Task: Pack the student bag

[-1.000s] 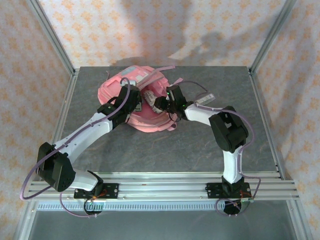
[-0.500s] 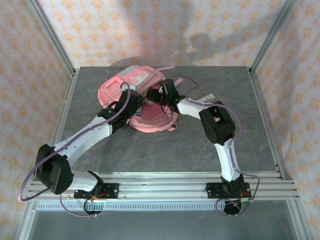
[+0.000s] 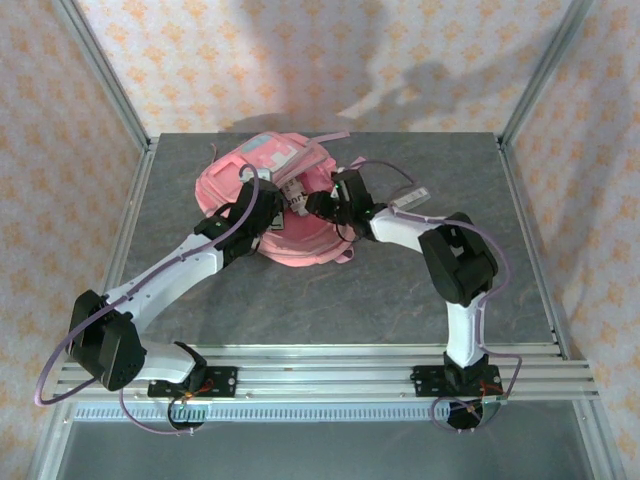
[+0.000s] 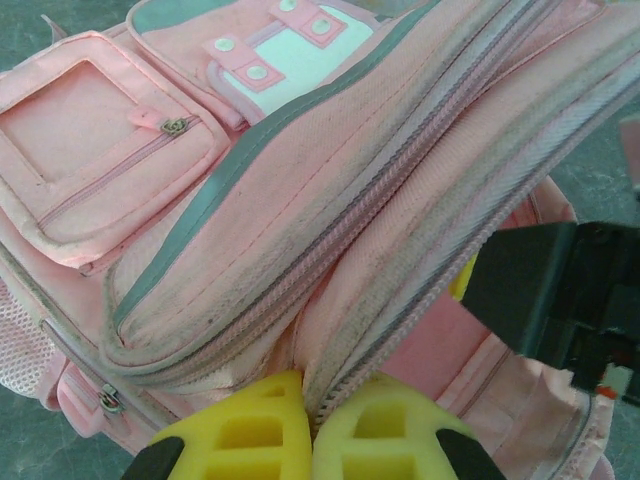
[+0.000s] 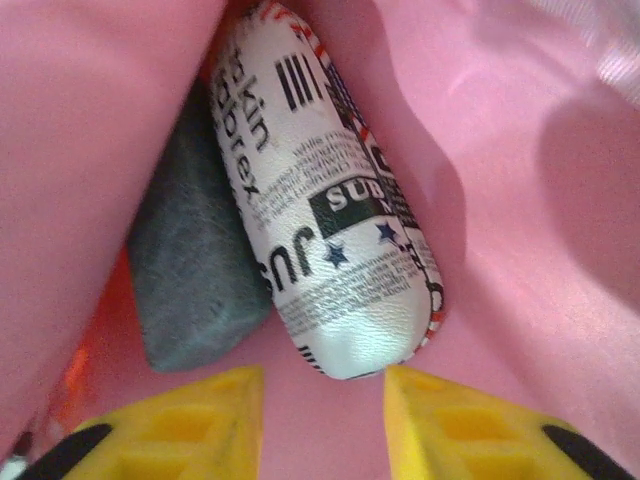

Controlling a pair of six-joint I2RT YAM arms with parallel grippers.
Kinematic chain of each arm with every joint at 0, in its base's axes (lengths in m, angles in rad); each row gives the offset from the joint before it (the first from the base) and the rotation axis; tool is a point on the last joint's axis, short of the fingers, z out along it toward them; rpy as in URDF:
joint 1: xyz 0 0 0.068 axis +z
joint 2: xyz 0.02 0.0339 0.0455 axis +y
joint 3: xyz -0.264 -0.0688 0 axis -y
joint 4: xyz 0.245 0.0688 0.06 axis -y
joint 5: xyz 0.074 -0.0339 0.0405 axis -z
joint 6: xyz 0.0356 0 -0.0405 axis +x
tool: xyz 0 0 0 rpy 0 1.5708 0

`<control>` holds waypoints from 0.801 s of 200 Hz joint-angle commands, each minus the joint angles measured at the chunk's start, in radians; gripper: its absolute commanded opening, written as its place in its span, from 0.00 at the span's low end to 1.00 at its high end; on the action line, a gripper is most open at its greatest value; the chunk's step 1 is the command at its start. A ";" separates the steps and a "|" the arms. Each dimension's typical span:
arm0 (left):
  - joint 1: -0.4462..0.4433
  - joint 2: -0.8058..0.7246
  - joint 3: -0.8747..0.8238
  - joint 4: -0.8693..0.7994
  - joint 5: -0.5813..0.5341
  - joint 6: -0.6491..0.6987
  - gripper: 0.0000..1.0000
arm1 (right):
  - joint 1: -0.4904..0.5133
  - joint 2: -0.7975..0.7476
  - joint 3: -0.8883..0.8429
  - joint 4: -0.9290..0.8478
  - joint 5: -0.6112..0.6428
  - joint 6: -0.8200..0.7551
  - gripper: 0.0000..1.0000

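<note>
The pink student bag [image 3: 285, 235] lies on the grey table, its light blue and white patch [image 4: 290, 60] facing up. My left gripper [image 4: 312, 425] is shut on the bag's zip edge [image 4: 400, 330] and holds the opening up. My right gripper [image 5: 325, 400] is open inside the bag, just short of a white printed pencil case [image 5: 325, 210] that lies free on the pink lining. A grey pouch [image 5: 195, 280] rests against the case's left side. From above, the left gripper [image 3: 268, 195] and the right gripper [image 3: 312, 205] meet over the opening, with the case [image 3: 296, 196] between them.
A small white and grey object [image 3: 410, 197] lies on the table right of the bag. Pink straps [image 3: 330, 137] trail toward the back edge. The right arm's black link [image 4: 560, 290] sits close beside the left gripper. Metal frame posts stand at the table corners.
The right gripper pushed further into the bag half a second ago, then drew back a little toward the right. The left gripper keeps its hold on the zip edge.
</note>
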 commanded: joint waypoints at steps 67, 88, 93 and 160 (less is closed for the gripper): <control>-0.057 -0.017 -0.012 0.026 0.038 -0.080 0.00 | -0.004 0.248 0.287 0.043 -0.033 0.033 0.17; -0.071 -0.013 -0.028 0.035 0.044 -0.095 0.00 | -0.012 0.280 0.352 0.079 -0.051 0.036 0.19; -0.074 -0.010 -0.032 0.037 0.046 -0.098 0.00 | -0.012 0.283 0.360 0.074 -0.051 0.035 0.19; -0.142 0.081 -0.016 0.082 0.088 -0.185 0.00 | -0.014 -0.119 -0.091 0.054 0.061 -0.045 0.31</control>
